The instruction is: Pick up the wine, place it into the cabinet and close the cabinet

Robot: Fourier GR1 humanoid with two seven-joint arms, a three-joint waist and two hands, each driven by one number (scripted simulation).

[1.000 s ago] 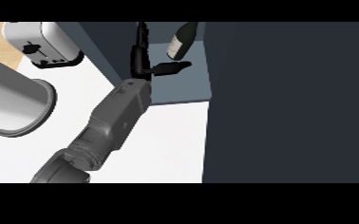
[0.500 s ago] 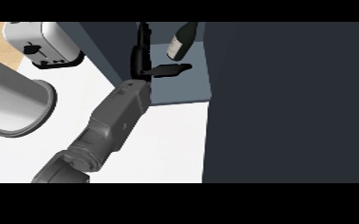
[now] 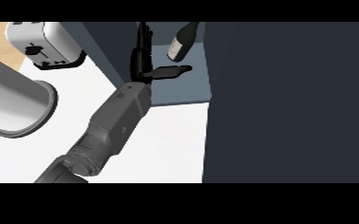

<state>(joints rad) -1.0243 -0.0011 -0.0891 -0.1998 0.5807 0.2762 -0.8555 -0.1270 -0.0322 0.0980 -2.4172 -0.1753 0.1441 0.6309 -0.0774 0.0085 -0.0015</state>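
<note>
The dark cabinet door (image 3: 280, 102) is being shown filling the view from 12 to 5 o'clock, beside the open cabinet (image 3: 184, 83) and the white counter (image 3: 165, 142). Toward 9 o'clock a grey pot (image 3: 21, 107) is being seen, with a toaster (image 3: 45, 45) at 11 o'clock. The wine (image 3: 180, 42) is being left standing inside the cabinet at 12 o'clock, while the one visible robot hand (image 3: 144, 59), released with straight fingers, is being held just beside the bottle; which side it belongs to cannot be told.

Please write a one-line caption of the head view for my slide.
Left hand open beside the wine standing in the cabinet.
</note>
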